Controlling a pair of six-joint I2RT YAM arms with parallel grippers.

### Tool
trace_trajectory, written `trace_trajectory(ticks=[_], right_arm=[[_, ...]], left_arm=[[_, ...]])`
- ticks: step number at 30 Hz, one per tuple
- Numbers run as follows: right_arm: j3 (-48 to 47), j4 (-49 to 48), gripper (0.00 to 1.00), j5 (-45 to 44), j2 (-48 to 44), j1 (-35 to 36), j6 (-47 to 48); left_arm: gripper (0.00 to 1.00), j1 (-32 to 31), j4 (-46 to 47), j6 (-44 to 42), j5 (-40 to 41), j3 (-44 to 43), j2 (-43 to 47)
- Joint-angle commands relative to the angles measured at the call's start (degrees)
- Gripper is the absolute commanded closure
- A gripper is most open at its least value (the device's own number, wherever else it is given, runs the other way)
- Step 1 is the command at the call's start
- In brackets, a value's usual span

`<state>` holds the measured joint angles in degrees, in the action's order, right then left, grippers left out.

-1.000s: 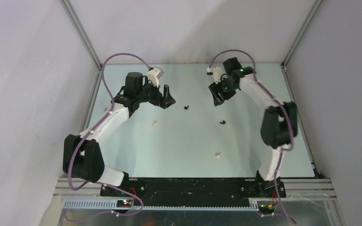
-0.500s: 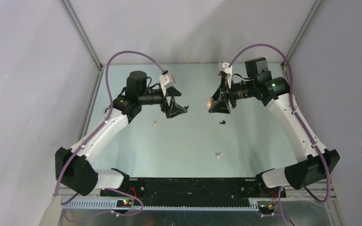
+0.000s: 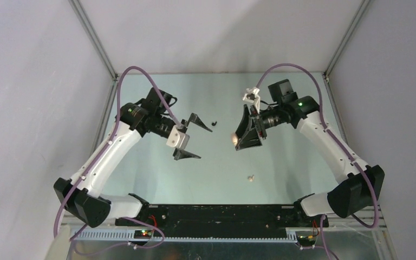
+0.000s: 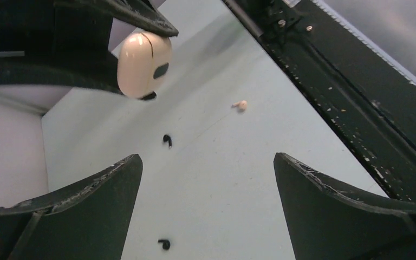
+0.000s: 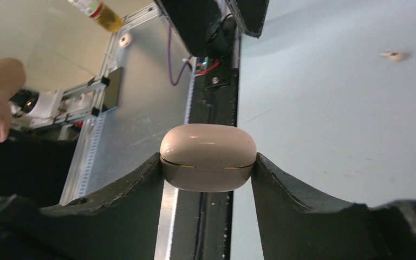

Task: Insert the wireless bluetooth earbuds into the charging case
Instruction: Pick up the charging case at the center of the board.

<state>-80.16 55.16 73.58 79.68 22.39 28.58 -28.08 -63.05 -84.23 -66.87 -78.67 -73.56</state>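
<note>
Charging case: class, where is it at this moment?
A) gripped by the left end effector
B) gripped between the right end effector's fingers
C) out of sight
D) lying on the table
B: the right wrist view shows the cream charging case pinched between the right end effector's two fingers, while the left end effector stands open and empty.

charging case glossy smooth plastic; table matt.

Two arms are bending inward, grippers facing each other.
The left gripper is hovering with its jaws spread wide and empty; the right gripper is pinching the charging case between both fingers.
</note>
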Motion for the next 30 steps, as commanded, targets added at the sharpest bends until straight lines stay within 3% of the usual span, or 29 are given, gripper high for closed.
trace_trajectory(ticks=[1, 10, 20, 24, 27, 30], right_arm=[[0.8, -1.5, 0.52, 2.0, 0.4, 5.5, -1.0], [1.1, -1.6, 0.52, 0.8, 3.4, 9.8, 0.1], [2.0, -1.3, 0.52, -2.4, 7.3, 10.1, 1.2], [2.0, -1.8, 0.52, -4.7, 8.5, 9.7, 0.5], [1.9, -4.2, 0.52, -12.7, 12.3, 8.6, -1.6], [1.0, 0.0, 0.51, -12.6, 17.3, 6.4, 0.6]], left_arm=[[0.01, -1.6, -13.4, -16.9, -6.0, -2.7, -1.8], [0.01, -5.8, -15.9, -17.1, -6.6, -4.8, -6.9], [0.01, -6.8, -23.1, -24.0, -10.3, -7.3, -12.9], [0.01, -6.7, -25.5, -26.1, -9.7, -7.0, -14.4], [0.01, -4.8, -28.1, -29.5, -9.7, -5.8, -13.7], [0.01, -1.8, -23.8, -27.9, -9.5, -1.7, -11.0]])
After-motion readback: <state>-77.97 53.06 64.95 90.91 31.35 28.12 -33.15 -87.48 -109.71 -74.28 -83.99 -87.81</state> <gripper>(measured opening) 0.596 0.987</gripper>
